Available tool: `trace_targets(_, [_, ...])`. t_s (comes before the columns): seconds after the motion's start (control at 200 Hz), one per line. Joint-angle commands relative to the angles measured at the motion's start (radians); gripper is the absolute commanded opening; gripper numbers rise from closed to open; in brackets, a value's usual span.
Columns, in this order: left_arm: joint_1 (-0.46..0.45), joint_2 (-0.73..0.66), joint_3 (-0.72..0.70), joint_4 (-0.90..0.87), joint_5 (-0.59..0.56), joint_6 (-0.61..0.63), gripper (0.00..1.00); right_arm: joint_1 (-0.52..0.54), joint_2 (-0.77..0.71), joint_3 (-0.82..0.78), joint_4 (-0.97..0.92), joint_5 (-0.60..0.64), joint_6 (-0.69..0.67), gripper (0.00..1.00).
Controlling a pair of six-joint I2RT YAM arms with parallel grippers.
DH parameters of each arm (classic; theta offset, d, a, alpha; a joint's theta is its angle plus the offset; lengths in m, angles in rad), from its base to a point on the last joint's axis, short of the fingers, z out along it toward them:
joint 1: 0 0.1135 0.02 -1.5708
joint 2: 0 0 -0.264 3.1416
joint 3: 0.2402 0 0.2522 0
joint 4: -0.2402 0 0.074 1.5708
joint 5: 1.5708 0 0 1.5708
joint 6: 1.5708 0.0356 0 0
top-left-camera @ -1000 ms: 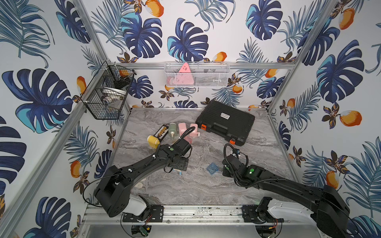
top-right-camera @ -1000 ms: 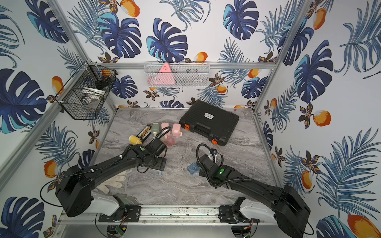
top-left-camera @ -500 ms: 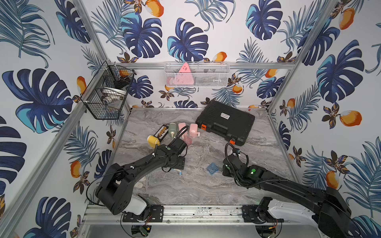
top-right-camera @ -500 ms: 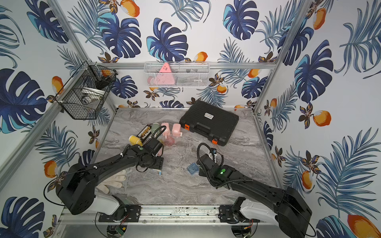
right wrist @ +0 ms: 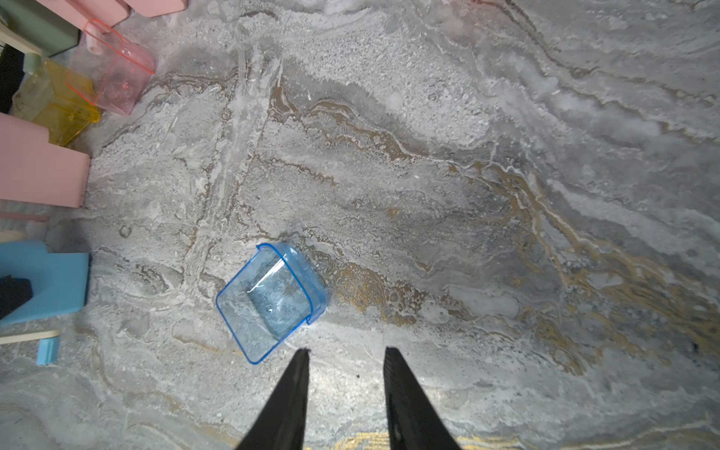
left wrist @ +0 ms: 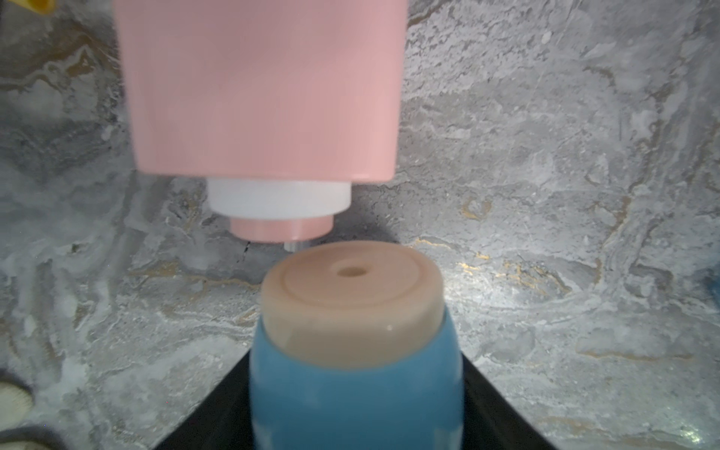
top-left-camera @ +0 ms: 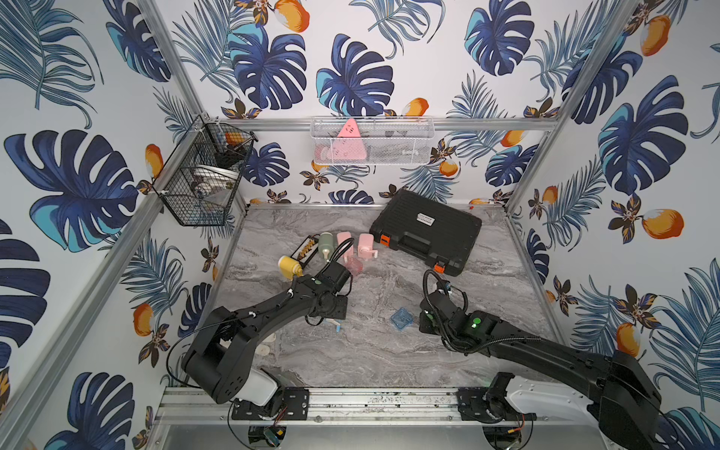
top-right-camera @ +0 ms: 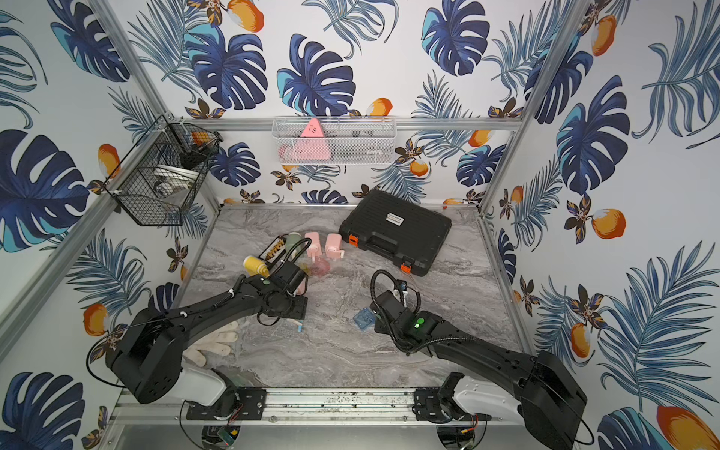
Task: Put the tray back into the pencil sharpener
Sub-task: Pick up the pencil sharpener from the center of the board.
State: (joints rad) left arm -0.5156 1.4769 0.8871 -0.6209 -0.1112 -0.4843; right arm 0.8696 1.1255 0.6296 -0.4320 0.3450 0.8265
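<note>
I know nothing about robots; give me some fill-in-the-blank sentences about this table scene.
The clear tray lying before the right gripper is ___ in colour. The right gripper's jaws hold ___. The left gripper grips a pencil sharpener with a ___ body. The closed case is ___.
Missing: blue; nothing; blue; black.

Clear blue tray (right wrist: 272, 304) lies open-side-up, well apart from blue sharpener (left wrist: 356, 350)

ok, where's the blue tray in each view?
Top view: blue tray mid-table, beside the right arm's wrist.
Top view: blue tray, same spot.
Left wrist: not clearly in it.
Right wrist: blue tray just ahead of the right gripper.
Shared landmark: pink clear tray, except left wrist.
</note>
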Motion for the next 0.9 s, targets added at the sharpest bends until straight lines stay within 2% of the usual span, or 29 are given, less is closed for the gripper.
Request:
trace_targets(0.0, [0.003,-0.008,-0.004,0.002,-0.033,-0.002,0.65,0.002,0.002,0.007,0.019,-0.006,-0.001,0.35])
trace_targets(0.4, [-0.005,-0.094,-0.019,-0.045,-0.031,0.021,0.53,0.001,0.003,0.006,0.024,-0.008,0.001,0.35])
trace_targets(0.681, [-0.116,-0.204,-0.037,-0.038,0.067,0.05,0.44,-0.001,0.007,0.008,0.027,-0.015,0.015,0.36])
trace_targets(0.896, [-0.172,-0.28,-0.039,0.026,0.112,0.137,0.38,-0.035,0.007,0.004,0.04,-0.06,0.023,0.36])
